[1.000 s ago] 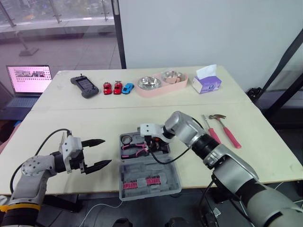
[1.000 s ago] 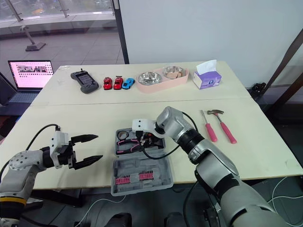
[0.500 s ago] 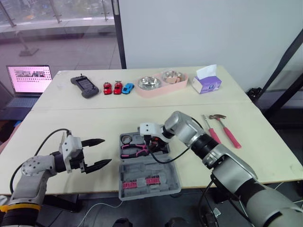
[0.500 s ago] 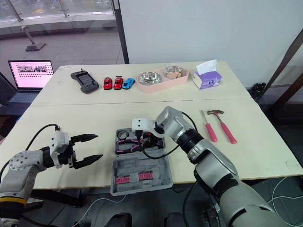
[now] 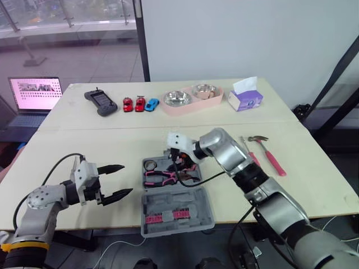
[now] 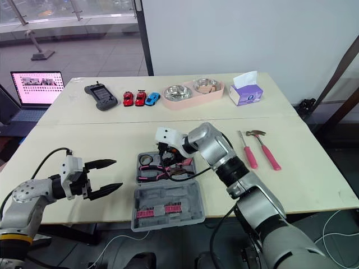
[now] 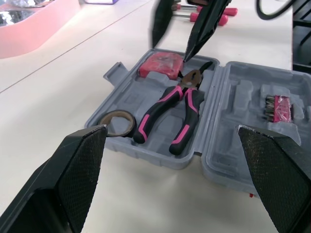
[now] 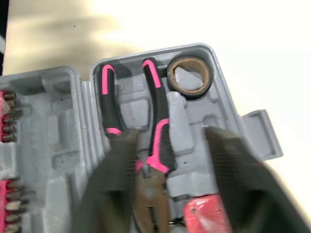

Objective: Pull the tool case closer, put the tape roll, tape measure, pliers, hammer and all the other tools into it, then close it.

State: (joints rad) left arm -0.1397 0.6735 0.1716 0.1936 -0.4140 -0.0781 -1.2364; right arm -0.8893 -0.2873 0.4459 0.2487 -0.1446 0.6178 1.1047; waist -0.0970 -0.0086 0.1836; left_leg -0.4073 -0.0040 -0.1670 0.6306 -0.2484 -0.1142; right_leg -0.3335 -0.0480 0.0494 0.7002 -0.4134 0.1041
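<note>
Cream table (image 5: 84, 140), open tool case (image 5: 168, 199) at centre holding pliers (image 5: 160, 177) and tape roll (image 5: 150, 165), right end effector (image 8: 171, 133) wide above it, left end effector (image 5: 126, 179) wide, empty.

- Even daylight fills the room, coming through the windows (image 5: 56, 17) behind the far left end of the table (image 5: 112, 140).
- Shadows on the tabletop are soft and faint.
- The laptop screen (image 5: 35, 93) glows pink-white, and the steel bowls (image 5: 176, 98) glint.
- In the right wrist view, bare tabletop washes out to glare beyond the tool case (image 8: 194, 126).
- There the right gripper (image 8: 168, 132) hangs spread, its fingers (image 8: 104, 194) smeared and hazy.
</note>
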